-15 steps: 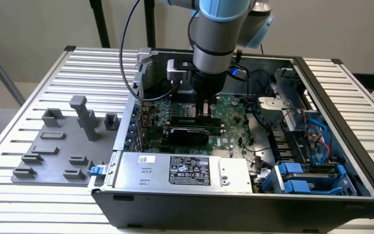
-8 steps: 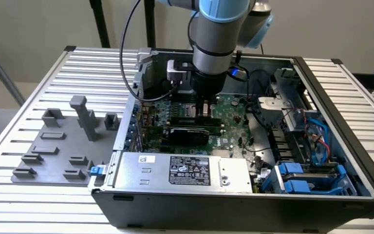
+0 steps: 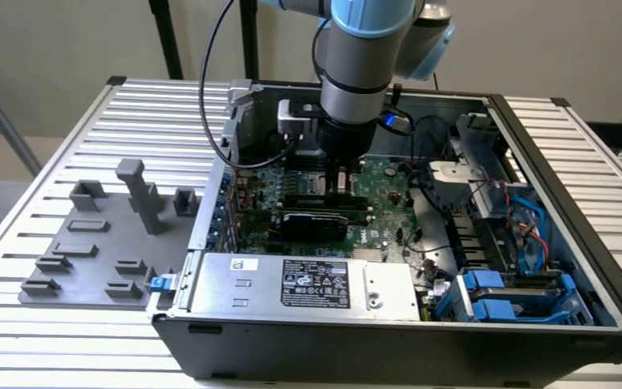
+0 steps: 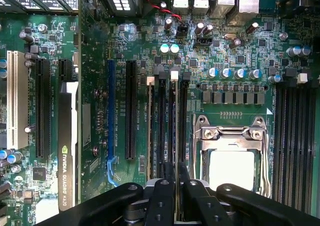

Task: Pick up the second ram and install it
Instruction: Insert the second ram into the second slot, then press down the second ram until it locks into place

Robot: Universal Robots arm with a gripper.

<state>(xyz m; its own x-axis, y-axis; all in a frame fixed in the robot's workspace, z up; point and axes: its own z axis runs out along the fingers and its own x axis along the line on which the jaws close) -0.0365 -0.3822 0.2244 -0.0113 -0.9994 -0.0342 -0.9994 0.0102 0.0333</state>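
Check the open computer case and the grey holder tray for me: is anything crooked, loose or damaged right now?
Nothing stands out. The gripper is down inside the computer case over the motherboard, holding the ram stick edge-on, in line with the memory slots. The graphics card sits straight, and the grey holder tray lies flat outside the case.

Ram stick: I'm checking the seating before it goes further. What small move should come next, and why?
Probably a short, straight push down. The gripper seems to hold the ram stick edge-on, lined up along the memory slots beside the processor socket, already low over the motherboard.
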